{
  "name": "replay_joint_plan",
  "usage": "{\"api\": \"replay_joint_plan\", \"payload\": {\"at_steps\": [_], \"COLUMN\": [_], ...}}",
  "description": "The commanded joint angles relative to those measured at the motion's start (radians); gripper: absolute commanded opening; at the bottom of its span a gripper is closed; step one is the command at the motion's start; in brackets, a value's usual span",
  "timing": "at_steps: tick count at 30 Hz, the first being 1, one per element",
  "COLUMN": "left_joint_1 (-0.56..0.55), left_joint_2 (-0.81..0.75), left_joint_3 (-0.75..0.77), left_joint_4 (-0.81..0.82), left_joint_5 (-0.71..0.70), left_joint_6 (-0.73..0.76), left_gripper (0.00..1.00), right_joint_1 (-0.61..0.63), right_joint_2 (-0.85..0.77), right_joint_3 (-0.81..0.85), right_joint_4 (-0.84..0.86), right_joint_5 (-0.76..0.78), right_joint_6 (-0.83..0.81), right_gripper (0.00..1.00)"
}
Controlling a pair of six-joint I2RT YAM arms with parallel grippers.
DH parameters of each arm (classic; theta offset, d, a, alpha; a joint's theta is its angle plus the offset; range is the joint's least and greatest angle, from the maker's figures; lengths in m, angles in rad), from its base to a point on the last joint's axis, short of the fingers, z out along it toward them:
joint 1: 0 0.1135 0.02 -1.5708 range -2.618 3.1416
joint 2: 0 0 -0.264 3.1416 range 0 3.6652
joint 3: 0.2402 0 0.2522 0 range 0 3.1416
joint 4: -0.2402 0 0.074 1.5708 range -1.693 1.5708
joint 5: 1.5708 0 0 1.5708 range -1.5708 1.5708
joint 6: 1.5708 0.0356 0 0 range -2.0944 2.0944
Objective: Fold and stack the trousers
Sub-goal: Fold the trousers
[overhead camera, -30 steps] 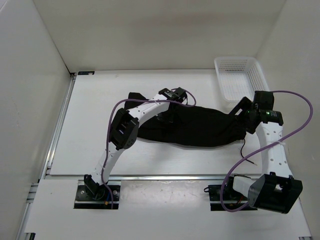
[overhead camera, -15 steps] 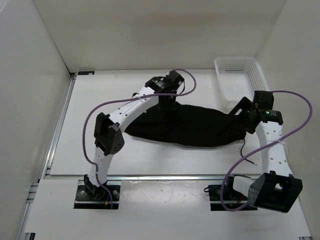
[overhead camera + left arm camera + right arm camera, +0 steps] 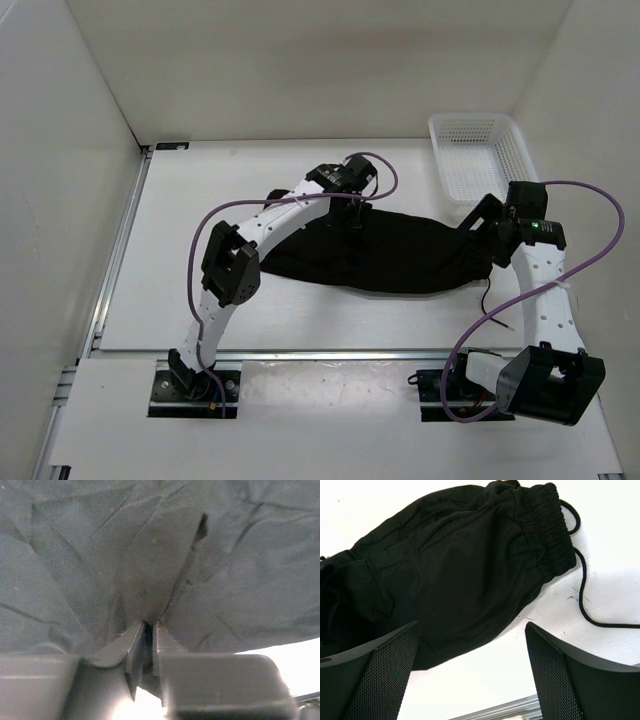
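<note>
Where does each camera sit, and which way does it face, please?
Top external: above and behind the bases, looking down on the table, trousers and basket; both arms show.
Left wrist: on the left gripper, looking closely at cloth, its fingers slightly open.
Right wrist: on the right gripper, open, looking down at the waistband and cord.
Shared: all three views show the trousers.

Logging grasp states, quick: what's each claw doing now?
Left claw: opening over trousers.
Right claw: open, holding nothing.
</note>
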Motion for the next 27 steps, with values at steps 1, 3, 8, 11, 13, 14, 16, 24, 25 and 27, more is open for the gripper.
{"api": "replay_joint_plan", "payload": {"at_steps": [1,3,8,11,13,14,16,24,25,27], "left_joint_1": [-0.003,-0.003,0.059,0.156,0.207,0.233,0.303,0.486,0.513,0.543], "left_joint_2": [-0.021,-0.002,-0.073,-0.162,-0.221,-0.237,-0.258,-0.177,-0.177,-0.139], "left_joint_3": [0.027,0.06,0.164,0.14,0.086,0.048,-0.066,-0.289,-0.316,-0.341], "left_joint_4": [0.01,-0.018,-0.07,-0.07,-0.059,-0.047,-0.013,0.102,0.113,0.136], "left_joint_5": [0.009,0.02,0.009,0.019,0.019,0.01,0.009,0.088,0.101,0.133], "left_joint_6": [-0.01,0.001,0.049,0.058,0.073,0.073,0.086,0.107,0.116,0.116], "left_gripper": [0.38,0.66,0.86,0.84,0.75,0.67,0.4,1.0,1.0,1.0], "right_joint_1": [0.004,0.004,0.004,0.004,0.004,0.004,0.004,0.004,0.004,0.004], "right_joint_2": [0.001,0.001,0.001,0.001,0.001,0.001,0.001,-0.008,-0.008,-0.008], "right_joint_3": [0.035,0.035,0.035,0.045,0.045,0.045,0.045,0.045,0.045,0.045], "right_joint_4": [0.006,0.006,-0.003,-0.003,-0.003,-0.003,-0.003,-0.003,-0.012,-0.012], "right_joint_5": [0.008,0.008,0.017,0.017,0.026,0.026,0.026,0.026,0.026,0.026], "right_joint_6": [-0.027,-0.027,-0.027,-0.027,-0.027,-0.027,-0.027,-0.027,-0.027,-0.036], "right_gripper": [0.9,0.9,0.9,0.9,0.9,0.9,0.9,0.91,0.91,0.91]}}
